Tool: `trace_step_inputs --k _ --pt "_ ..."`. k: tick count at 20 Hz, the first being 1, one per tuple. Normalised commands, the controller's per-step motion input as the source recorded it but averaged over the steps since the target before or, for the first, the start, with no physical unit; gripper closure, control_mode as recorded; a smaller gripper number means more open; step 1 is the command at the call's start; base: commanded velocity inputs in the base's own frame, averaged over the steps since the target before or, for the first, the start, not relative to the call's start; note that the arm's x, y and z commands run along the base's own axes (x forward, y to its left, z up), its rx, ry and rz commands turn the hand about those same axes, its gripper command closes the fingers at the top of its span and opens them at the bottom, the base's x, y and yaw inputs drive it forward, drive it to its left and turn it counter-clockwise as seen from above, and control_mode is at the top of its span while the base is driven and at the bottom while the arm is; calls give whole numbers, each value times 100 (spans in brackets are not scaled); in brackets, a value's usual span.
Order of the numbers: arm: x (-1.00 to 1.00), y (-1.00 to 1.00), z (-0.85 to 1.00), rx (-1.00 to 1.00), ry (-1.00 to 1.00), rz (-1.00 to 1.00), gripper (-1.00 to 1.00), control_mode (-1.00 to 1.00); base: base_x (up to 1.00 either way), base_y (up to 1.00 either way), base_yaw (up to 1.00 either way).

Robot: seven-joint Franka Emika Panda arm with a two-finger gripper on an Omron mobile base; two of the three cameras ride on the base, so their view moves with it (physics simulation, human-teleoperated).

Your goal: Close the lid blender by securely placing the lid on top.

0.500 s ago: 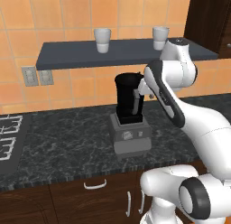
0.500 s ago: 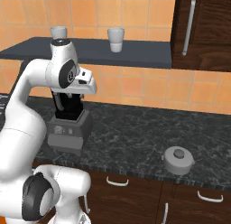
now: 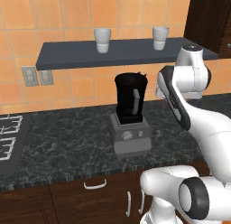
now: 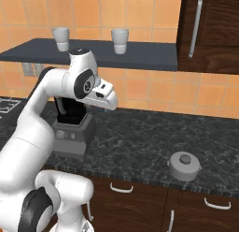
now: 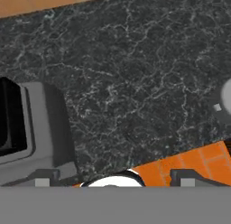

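The blender (image 3: pixel 131 111), a black tapered jar with a grey side handle on a grey boxy base, stands open-topped on the dark counter. In the right base view the blender (image 4: pixel 71 126) is partly hidden by my arm. The lid (image 4: pixel 185 166), a round grey cap with a knob, lies on the counter near the front edge, well to the right of the blender. My hand (image 4: pixel 104 96) hovers above the counter just right of the jar. In the hand view my gripper (image 5: pixel 115 180) is open with nothing in it, the blender base (image 5: pixel 38 128) is at the left, and the lid (image 5: pixel 225 101) is at the right edge.
Two white cups (image 3: pixel 102 40) (image 3: pixel 159 37) stand on the dark shelf (image 3: pixel 67 56) above the blender. A stove (image 3: pixel 9 137) is at the far left. A dark cabinet (image 4: pixel 210 30) hangs at the right. Bare counter (image 4: pixel 140 142) lies between blender and lid.
My hand has swung to the right, away from the blender jar and towards the lid's side. Blender and lid have not moved.
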Motion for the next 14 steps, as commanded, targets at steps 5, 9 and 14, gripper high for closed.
trace_step_inputs --k 5,9,14 --pt "0 -100 -53 1 15 -53 -100 -100 0 0 0" --pt "0 -100 -38 10 14 -46 -100 -100 0 0 0" --pt "0 -100 -28 19 5 -25 -100 -100 0 0 0"
